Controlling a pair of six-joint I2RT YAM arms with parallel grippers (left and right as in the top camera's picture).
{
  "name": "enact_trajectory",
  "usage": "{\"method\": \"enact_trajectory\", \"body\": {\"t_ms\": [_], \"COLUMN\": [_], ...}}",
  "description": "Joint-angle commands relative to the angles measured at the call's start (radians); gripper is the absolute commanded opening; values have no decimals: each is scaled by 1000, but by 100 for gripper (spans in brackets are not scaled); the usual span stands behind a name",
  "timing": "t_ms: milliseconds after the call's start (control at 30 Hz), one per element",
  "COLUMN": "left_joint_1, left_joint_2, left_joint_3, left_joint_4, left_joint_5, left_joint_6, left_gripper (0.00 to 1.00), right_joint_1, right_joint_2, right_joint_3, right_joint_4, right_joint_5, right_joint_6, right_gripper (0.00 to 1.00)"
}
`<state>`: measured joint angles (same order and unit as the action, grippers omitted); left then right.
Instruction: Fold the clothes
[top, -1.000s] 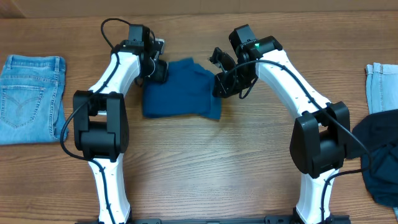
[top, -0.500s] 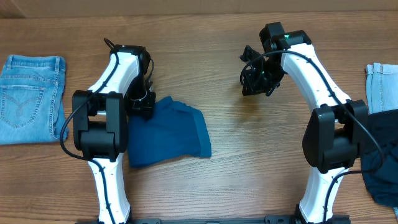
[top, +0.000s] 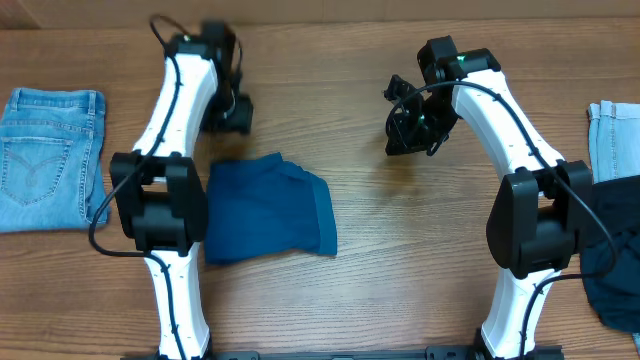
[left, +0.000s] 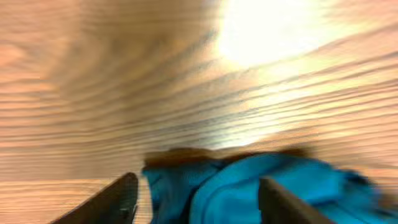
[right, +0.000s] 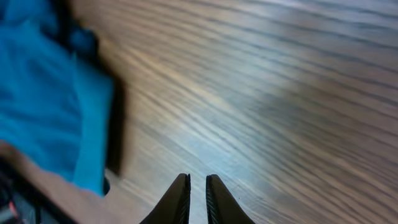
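The deep blue shirt (top: 268, 208) lies on the table (top: 400, 290) as a compact folded bundle. It sits toward 8 o'clock from mid-table, pressed against the 3 o'clock side of the left arm's lower link. Nothing grips it.

The left tool (top: 228, 105) stands at 12 o'clock of the shirt, just clear of it. Its jaws are released and wide, with nothing between them. In its wrist view, which is blurred, the cloth shows only beyond the fingers (left: 121, 196), low in the picture. My guess is that it stands clear so the fold is not dragged open.

The right tool (top: 405, 125) hangs at about 2 o'clock of the shirt, well apart. It is clenched almost together on nothing, and its wrist view shows a thin slit over bare wood, with the shirt at the left. It looks parked out of the way.

The shirt's long axis runs roughly from 9 to 3 o'clock, and the bundle is a little wider than deep. A banded edge faces 3 o'clock, and the 12 o'clock edge is lumpy. I cannot tell which end is collar and which is hem.

Folded jeans (top: 50, 155) lie at the 9 o'clock edge of the table. A light denim piece (top: 612, 135) and a dark garment (top: 615, 260) lie at the 3 o'clock edge, the dark one probably waiting its turn.
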<state>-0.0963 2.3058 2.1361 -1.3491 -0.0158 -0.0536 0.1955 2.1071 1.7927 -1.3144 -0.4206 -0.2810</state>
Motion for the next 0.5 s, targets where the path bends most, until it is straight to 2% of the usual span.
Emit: {"method": "enact_trajectory", "body": {"t_ms": [0,33,100,133,167,200,267,400,467], "left_joint_1": [-1,-1,-1,-6,-18,-45,-121,-310,-408], "left_joint_2": [-117,-154,-224,-243,-259,-291,-345,-460,-521], "left_joint_3": [241,264,265,265,262,226,151,-102,-328], "left_joint_4": [-80,-124,-232,-288,-341,-341,-341,-341,-295], "left_joint_5": [56,74,135,160,154,198,175,19,-10], "left_joint_6": [-48,-97,-219,-217,-212,-179,-168,-257,-319], "left_gripper": [67,63,55,54,49,46,47,48,50], "right_joint_1": [32,53,94,103,106,100,77,22,-8], "right_joint_2": [-5,-5,-5,-5,-5,-5,-5,-19,-24], "right_joint_3": [3,3,3,3,5,12,29,42,42], "right_joint_4": [-29,-44,-27,-12,0,0,-14,-45,-46], "right_joint_5": [-52,-51,8,47,68,67,61,61,60], "right_joint_6": [-155,-198,-193,-150,-105,-84,-76,-60,-36], "right_gripper": [14,13,12,12,12,12,12,12,12]}}
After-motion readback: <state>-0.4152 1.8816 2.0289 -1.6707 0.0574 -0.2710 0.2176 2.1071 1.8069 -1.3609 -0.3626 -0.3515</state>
